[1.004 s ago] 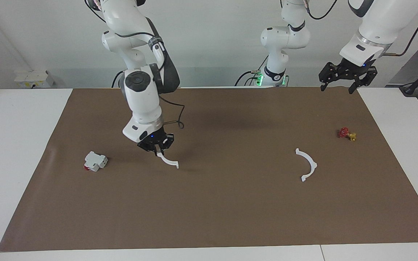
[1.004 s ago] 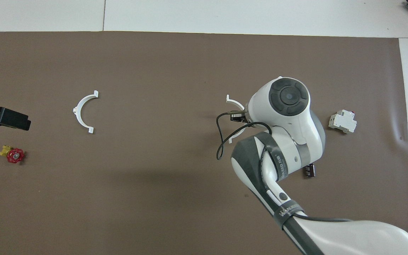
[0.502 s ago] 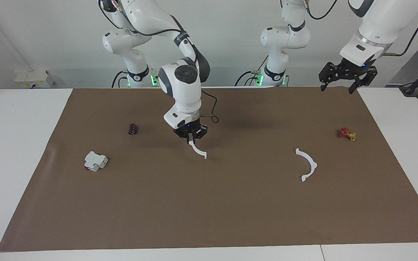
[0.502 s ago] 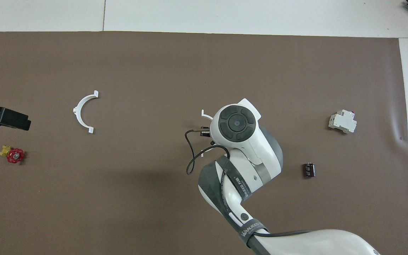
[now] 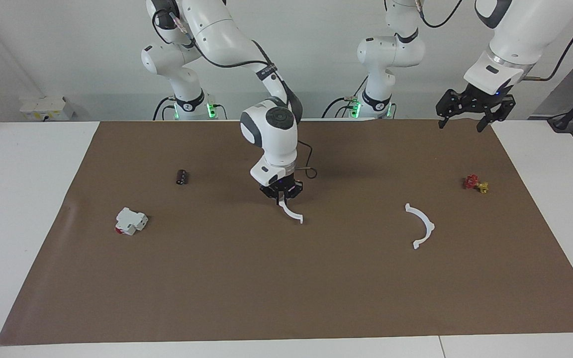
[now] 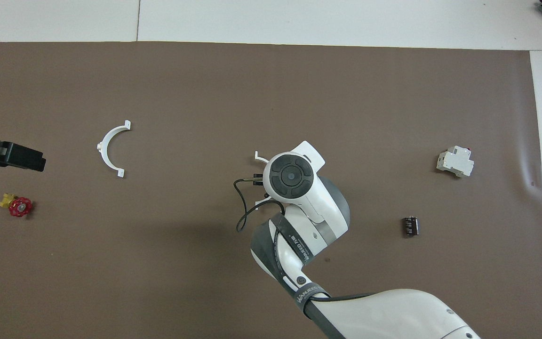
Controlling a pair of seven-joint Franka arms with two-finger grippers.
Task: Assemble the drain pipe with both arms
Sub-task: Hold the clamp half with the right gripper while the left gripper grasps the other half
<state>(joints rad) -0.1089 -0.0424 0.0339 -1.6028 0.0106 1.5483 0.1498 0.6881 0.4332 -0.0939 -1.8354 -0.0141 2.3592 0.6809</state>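
Observation:
My right gripper (image 5: pixel 282 200) is shut on the middle of a white half-ring (image 5: pixel 292 214) and holds it just above the middle of the brown mat. In the overhead view the right arm's wrist covers most of this half-ring (image 6: pixel 258 157). The second white half-ring (image 5: pixel 422 224) lies flat on the mat toward the left arm's end, and it also shows in the overhead view (image 6: pixel 109 149). My left gripper (image 5: pixel 460 124) is open and empty, raised over the mat's edge at the left arm's end, and it is starting to move in over the mat.
A blocky white part with red (image 5: pixel 131 221) (image 6: pixel 455 161) and a small dark cylinder (image 5: pixel 182 176) (image 6: pixel 410 226) lie toward the right arm's end. A small red and yellow valve (image 5: pixel 475 183) (image 6: pixel 17 205) lies near the left gripper.
My right gripper has carried the half-ring from near the blocky white part toward the middle of the mat, uncovering the dark cylinder. The left gripper has barely shifted.

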